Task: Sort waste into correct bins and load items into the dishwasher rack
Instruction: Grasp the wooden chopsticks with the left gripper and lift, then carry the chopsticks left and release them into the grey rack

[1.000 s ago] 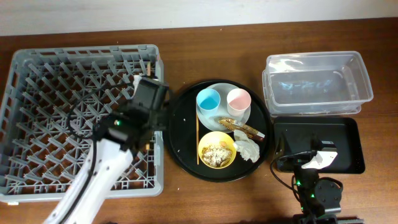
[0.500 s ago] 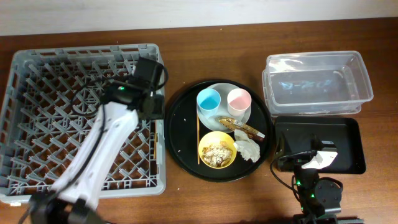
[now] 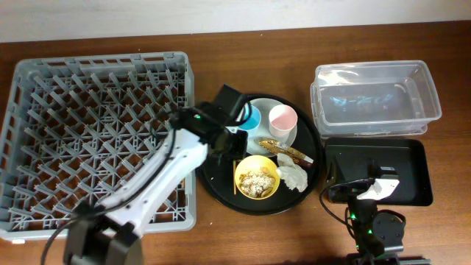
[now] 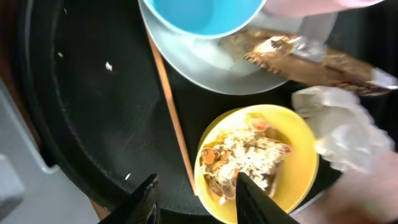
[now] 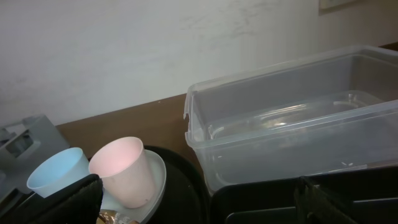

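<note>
Left gripper [image 3: 232,147] [image 4: 198,196] over the round black tray [image 3: 212,173], fingers spread apart. One tip at 9 o'clock of the chopsticks [image 3: 234,165] [image 4: 171,106], the other over the 9 o'clock rim of the yellow bowl [image 3: 239,177] [image 4: 298,137].

Chopsticks flat on the tray, aligned 12 to 6 o'clock. Bowl at the tray's 6 o'clock, holding the food scraps [image 3: 257,180] [image 4: 245,158].

Plate [image 3: 288,138] [image 4: 211,68] at the tray's 1 o'clock, carrying the light-blue cup [image 3: 250,118] [image 4: 199,12] at 10 o'clock and the pink cup [image 3: 282,118] [image 5: 121,168] at 1 o'clock, both upright.

Wrapper [image 3: 287,151] [image 4: 311,53] across the plate's 5 o'clock edge. Tissue [image 3: 293,177] [image 4: 339,121] against the bowl's 3 o'clock side.

Dishwasher rack [image 3: 103,62] at 9 o'clock of the tray. Clear tub [image 3: 368,68] [image 5: 292,124] at 2 o'clock. Shallow black bin [image 3: 412,173] at 6 o'clock of the tub.

Right gripper [image 3: 375,188] [image 5: 199,202] at the bin's 7 o'clock corner, fingers spread wide.
</note>
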Available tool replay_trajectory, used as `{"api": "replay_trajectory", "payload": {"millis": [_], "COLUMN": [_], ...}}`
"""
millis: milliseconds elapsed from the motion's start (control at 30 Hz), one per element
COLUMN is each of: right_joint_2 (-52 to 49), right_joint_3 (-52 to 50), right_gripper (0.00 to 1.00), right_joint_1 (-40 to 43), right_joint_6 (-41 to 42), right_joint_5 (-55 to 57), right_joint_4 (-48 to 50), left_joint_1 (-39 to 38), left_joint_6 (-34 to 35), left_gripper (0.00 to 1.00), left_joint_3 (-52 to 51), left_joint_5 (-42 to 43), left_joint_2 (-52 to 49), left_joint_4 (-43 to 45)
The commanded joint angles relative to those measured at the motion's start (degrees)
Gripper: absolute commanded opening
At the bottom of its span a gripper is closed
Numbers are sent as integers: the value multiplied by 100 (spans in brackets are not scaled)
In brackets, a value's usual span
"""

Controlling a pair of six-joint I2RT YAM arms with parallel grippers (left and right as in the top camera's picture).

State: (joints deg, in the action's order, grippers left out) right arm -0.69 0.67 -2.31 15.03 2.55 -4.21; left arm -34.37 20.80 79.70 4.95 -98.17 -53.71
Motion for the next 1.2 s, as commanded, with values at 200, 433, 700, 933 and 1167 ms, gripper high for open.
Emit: {"api": "replay_trajectory", "payload": {"millis": [200, 433, 700, 933, 1167], "right_joint_2": [33, 33, 33, 33, 33], "right_joint_3": [-35, -35, -35, -35, -35], "right_gripper": [99, 99, 99, 99, 99], "right_joint_1": [-31, -31, -31, -31, -31], "right_joint_6": [4, 4, 4, 4, 4], "right_joint_5": [28, 28, 28, 28, 28], "right_joint_4": [-31, -31, -31, -31, -31], "left_joint_1": [-109, -109, -109, -109, 1231], "left_joint_6": [345, 391, 404, 398, 402], "left_gripper": [30, 24, 1, 1, 1], "left_joint_3": [-44, -81, -90, -79, -81], "left_joint_5": [-243, -396, -535, -573, -1698], "left_joint_2": [-1366, -1779, -2070, -22, 540], "left_joint_4": [409, 787, 859, 579, -472]}}
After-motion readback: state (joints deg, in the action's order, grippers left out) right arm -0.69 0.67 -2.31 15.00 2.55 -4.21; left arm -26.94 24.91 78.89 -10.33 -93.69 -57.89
